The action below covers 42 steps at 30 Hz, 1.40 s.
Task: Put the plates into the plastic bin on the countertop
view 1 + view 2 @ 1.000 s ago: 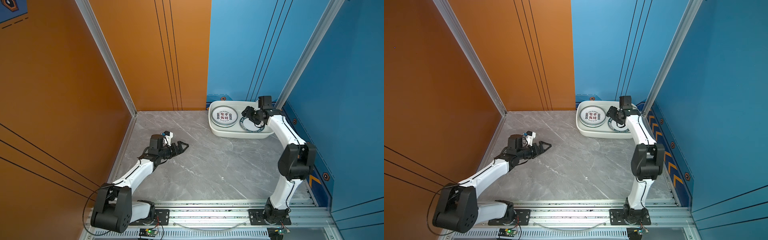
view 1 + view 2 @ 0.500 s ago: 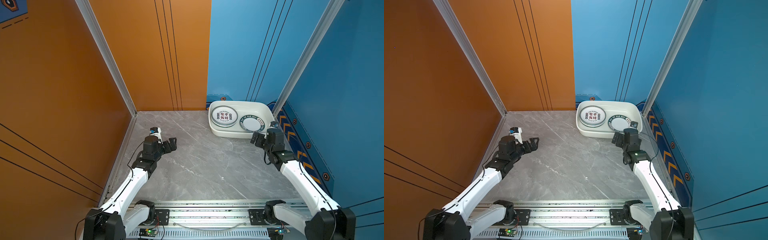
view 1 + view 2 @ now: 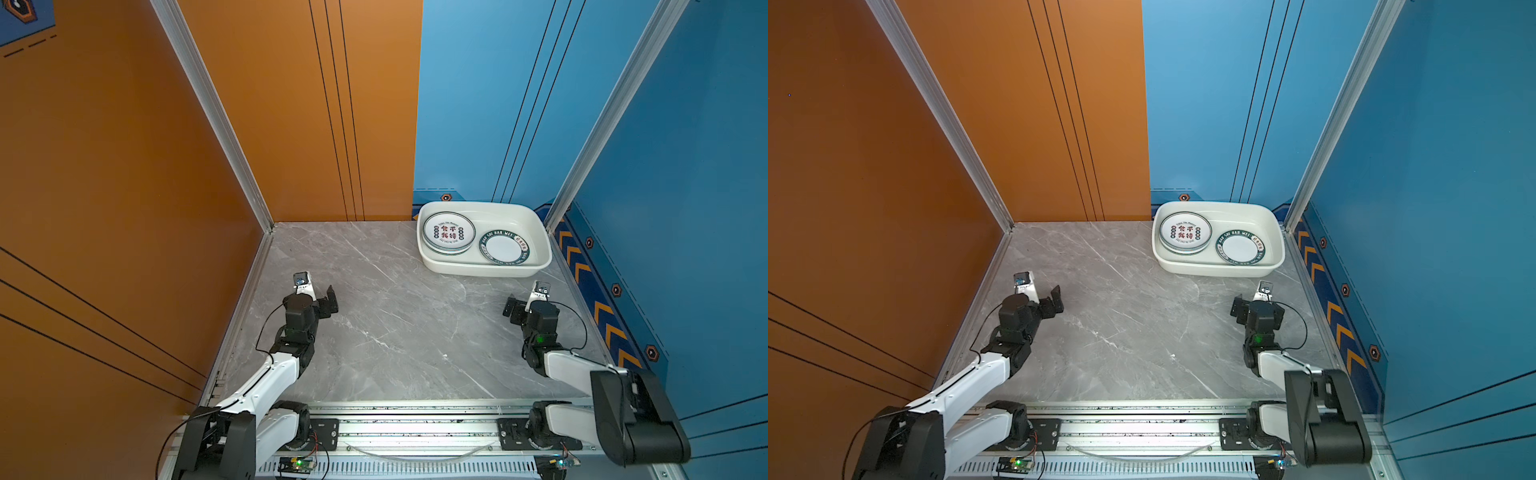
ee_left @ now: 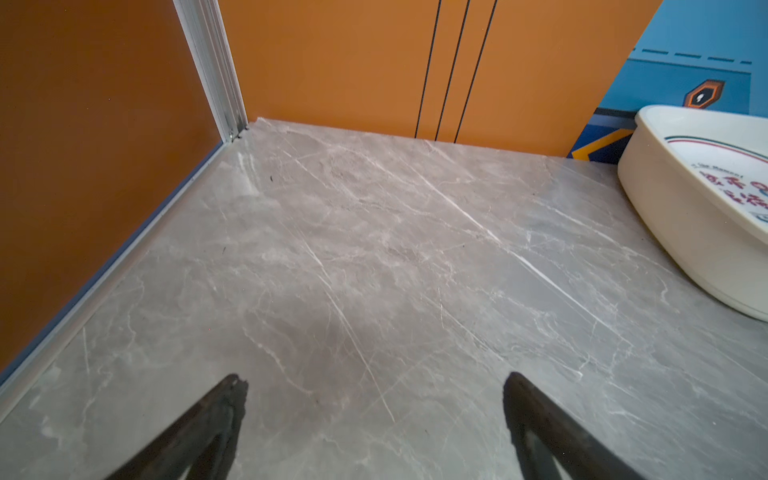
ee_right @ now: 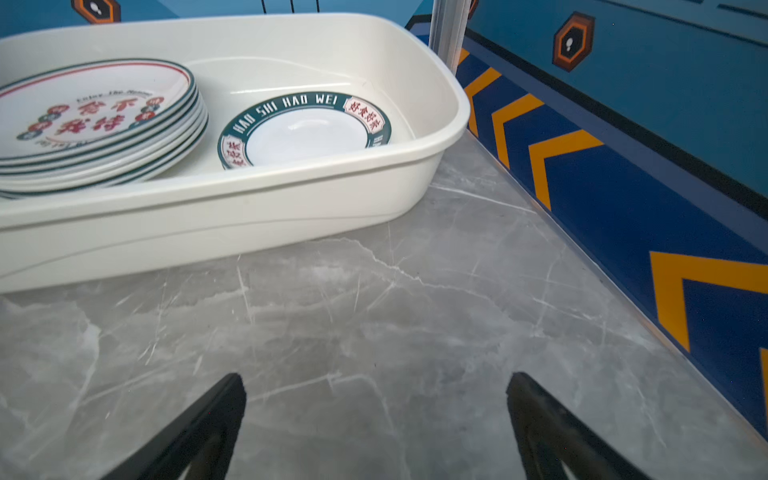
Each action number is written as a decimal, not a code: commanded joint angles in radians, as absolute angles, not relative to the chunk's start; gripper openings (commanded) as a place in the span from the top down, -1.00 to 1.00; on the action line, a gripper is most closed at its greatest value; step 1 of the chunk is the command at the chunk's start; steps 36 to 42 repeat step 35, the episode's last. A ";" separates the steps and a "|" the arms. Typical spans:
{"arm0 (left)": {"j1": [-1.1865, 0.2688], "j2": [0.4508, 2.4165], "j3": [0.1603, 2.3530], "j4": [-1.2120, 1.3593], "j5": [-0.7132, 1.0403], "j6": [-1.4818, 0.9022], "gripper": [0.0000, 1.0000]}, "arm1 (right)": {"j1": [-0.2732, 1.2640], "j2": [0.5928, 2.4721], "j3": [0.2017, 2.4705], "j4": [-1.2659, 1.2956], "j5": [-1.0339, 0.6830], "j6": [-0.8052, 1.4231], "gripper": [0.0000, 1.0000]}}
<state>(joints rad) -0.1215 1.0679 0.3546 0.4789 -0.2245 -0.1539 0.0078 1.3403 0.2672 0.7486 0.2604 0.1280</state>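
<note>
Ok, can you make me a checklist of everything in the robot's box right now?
Surface: grey marble countertop; only the bin stands on it.
Job's things: white bin in the far right corner; inside, a stack of plates beside one green-rimmed plate. No plates outside it.
Clutter: nothing seen.
Grippers: left gripper open, empty; right gripper open, empty, facing the bin.
Cables: black left cable and right cable loop by the wrists, away from the bin.
Surroundings: orange walls, blue walls, rail in front.
</note>
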 commanded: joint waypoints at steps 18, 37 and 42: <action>-0.009 1.540 0.394 0.854 -0.092 -0.003 -0.95 | 0.043 1.526 0.365 0.891 0.255 0.086 -1.00; -0.049 1.553 0.382 0.900 -0.169 0.017 -0.95 | 0.044 1.527 0.366 0.890 0.258 0.084 -1.00; -0.049 1.553 0.382 0.900 -0.169 0.017 -0.95 | 0.044 1.527 0.366 0.890 0.258 0.084 -1.00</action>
